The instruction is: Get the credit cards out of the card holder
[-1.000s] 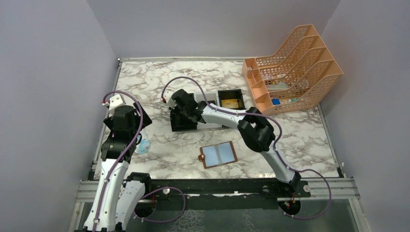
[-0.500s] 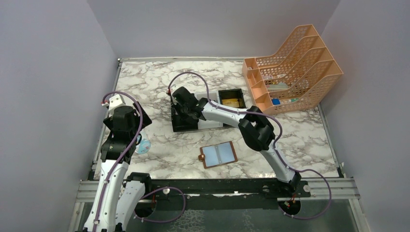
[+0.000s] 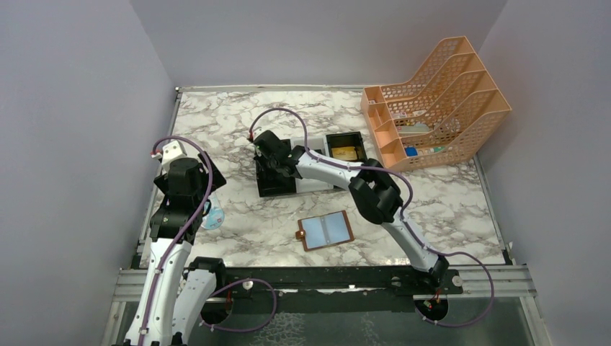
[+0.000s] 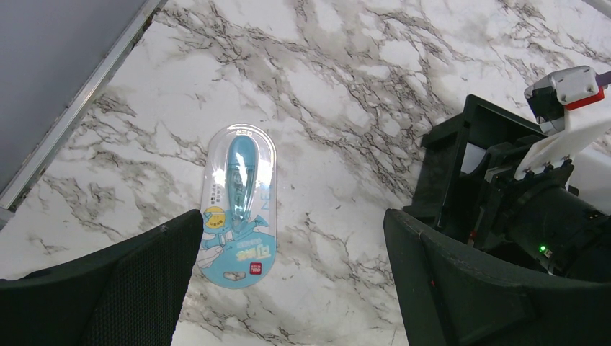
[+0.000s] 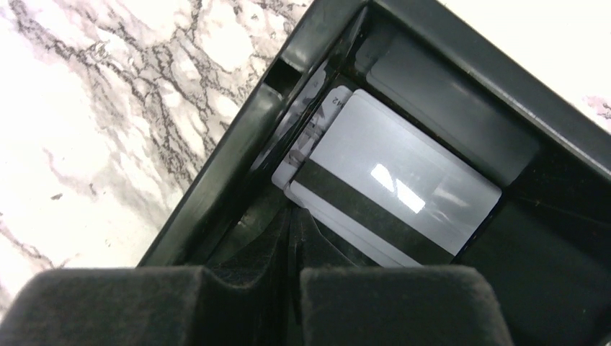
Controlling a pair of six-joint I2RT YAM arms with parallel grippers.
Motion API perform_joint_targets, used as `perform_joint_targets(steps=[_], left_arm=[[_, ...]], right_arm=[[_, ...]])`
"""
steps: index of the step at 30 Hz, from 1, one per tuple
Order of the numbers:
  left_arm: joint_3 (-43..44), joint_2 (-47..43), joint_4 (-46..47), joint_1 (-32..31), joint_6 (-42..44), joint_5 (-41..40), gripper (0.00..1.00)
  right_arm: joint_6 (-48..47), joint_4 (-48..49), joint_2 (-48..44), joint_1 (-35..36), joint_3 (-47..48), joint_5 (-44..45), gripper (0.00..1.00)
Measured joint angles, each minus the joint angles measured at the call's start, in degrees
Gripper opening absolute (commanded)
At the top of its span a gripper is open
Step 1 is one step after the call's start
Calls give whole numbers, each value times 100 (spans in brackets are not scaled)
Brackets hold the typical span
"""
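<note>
The card holder (image 3: 326, 231), a brown wallet with pale blue pockets, lies open and flat at the table's front centre. A dark grey card (image 5: 403, 180) with a black stripe lies tilted in the left compartment of the black-and-white tray (image 3: 277, 190), on top of a paler card. A gold-tan card (image 3: 344, 153) lies in the tray's right compartment. My right gripper (image 5: 292, 223) is shut, its tips down in the left compartment at the grey card's near edge; it also shows in the top view (image 3: 269, 160). My left gripper (image 4: 292, 241) is open and empty above the marble.
A blue blister-packed correction tape (image 4: 239, 205) lies on the table under my left gripper. An orange mesh file rack (image 3: 436, 101) stands at the back right. The tray's black wall (image 5: 216, 180) runs close along the left of my right gripper.
My right gripper has shifted slightly down in the tray's left compartment. The left arm and the card holder have not moved.
</note>
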Motion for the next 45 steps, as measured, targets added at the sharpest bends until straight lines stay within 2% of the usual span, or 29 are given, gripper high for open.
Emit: perform_joint_targets(steps=[12, 16, 21, 28, 32, 37, 42, 45], left_arm=[[0, 0, 0, 9, -2, 0, 99], [0, 0, 0, 9, -2, 0, 99], [0, 2, 0, 35, 0, 2, 99], [0, 0, 0, 42, 0, 2, 99], [0, 2, 2, 42, 13, 9, 99], [0, 24, 24, 46, 98, 223, 99], [-111, 66, 247, 46, 295, 909, 99], [-254, 118, 516, 46, 380, 1742, 97]], right_arm=[[17, 59, 256, 11, 334, 507, 5], [-35, 63, 256, 13, 334, 516, 10], [-118, 52, 103, 13, 166, 269, 23], [-149, 140, -909, 9, -472, -125, 29], [-28, 496, -1998, 9, -1355, -166, 38], [330, 1228, -4046, 9, -3816, 138, 46], [874, 1355, -5604, 2, -5855, 555, 49], [1261, 1255, -6249, -2, -6710, 680, 54]])
